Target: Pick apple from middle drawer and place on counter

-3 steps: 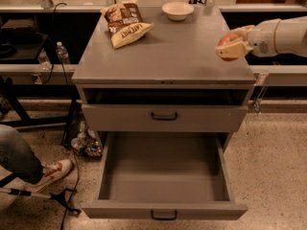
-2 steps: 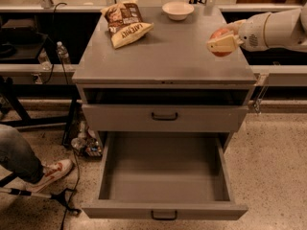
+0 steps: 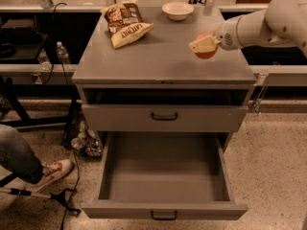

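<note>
My gripper (image 3: 205,46) reaches in from the right, shut on the red apple (image 3: 206,53), and holds it just above the right part of the grey counter (image 3: 158,56). The apple shows both above and below the pale fingers (image 3: 201,44). The middle drawer (image 3: 163,176) stands pulled wide open below, its deep tray bare, with a black bar handle on its front.
A chip bag (image 3: 125,23) lies at the counter's back left. A white bowl (image 3: 178,10) stands at the back middle. A shut drawer front (image 3: 164,117) sits above the open one. A person's leg and shoe (image 3: 33,164) are on the floor at left.
My gripper has carried the apple leftward from the counter's right edge to further over the counter top.
</note>
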Robot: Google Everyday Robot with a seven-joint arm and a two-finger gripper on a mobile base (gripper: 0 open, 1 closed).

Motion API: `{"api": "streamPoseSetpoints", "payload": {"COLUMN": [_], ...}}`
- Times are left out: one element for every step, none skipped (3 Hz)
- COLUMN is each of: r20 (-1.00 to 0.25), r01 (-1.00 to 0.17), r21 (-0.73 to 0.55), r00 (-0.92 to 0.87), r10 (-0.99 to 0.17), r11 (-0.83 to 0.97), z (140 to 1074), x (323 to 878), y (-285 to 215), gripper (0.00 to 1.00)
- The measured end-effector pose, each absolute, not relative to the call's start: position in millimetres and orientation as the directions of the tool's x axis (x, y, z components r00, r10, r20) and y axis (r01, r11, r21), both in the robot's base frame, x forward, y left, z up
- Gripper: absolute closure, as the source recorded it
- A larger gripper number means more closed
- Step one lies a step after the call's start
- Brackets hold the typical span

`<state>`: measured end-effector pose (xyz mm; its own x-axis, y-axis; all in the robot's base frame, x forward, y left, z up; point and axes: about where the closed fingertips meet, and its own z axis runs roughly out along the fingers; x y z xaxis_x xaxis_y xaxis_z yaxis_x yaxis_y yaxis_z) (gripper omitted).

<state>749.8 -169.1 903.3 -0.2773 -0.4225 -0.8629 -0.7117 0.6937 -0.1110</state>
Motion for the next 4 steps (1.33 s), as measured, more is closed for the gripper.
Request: {"api": "streamPoseSetpoints", "payload": {"r20": [-0.849,-0.833,-0.820,-0.813], "r01": [-0.714,-0.717,-0.723,-0.729], "r21": [-0.099,-0.099,-0.090,-0.080], "r00": [-0.303,-0.319,-0.336,-0.347], "r10": [-0.433,-0.452,-0.463,-0.468], "r11": [0.694,0.690,0.685,0.679], "z": [885.1,871.2,861.3,856.1], "x": [765.7,776.2,782.0,784.5], "y": [-161.0,-156.7,-154.0,-152.9], "gripper": [1.00,1.00,0.82,0.60]}}
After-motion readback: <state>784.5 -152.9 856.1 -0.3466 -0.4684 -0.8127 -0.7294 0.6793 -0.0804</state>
